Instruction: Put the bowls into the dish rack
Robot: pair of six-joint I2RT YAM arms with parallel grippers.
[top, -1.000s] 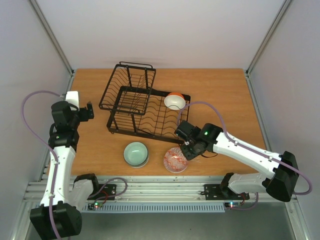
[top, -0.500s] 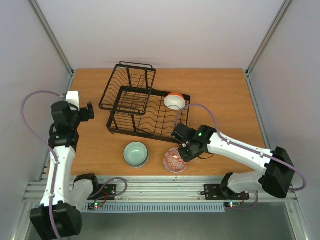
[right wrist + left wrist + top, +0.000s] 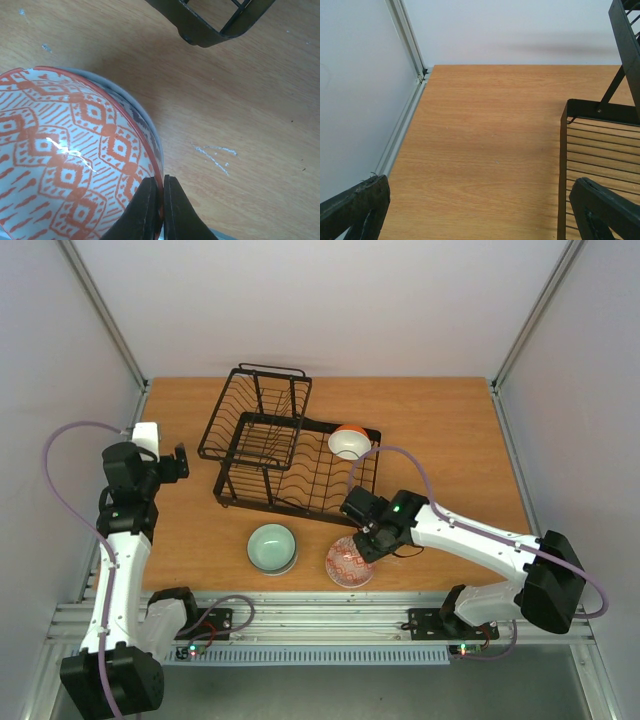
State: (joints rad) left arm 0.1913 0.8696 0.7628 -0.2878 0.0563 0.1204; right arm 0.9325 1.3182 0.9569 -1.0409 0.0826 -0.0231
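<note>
The black wire dish rack [image 3: 290, 465] stands mid-table with its smaller basket section [image 3: 255, 412] at the back left. A white bowl with an orange outside [image 3: 349, 442] rests in the rack's right end. A pale green bowl [image 3: 272, 546] sits on the table in front of the rack. My right gripper [image 3: 366, 543] is shut on the rim of an orange-patterned bowl [image 3: 348, 563], which fills the lower left of the right wrist view [image 3: 65, 160]; there the gripper [image 3: 162, 200] pinches the rim between both fingers. My left gripper [image 3: 178, 462] hangs open and empty left of the rack.
The rack's corner foot [image 3: 200, 35] shows just above the patterned bowl in the right wrist view. In the left wrist view the rack's edge [image 3: 565, 165] is at the right and the wall rail [image 3: 402, 125] at the left. The table's near edge [image 3: 330, 590] runs close to the bowls.
My right arm has shifted left and its gripper has closed on the patterned bowl's rim; the bowl has tipped slightly. The left arm has not moved.
</note>
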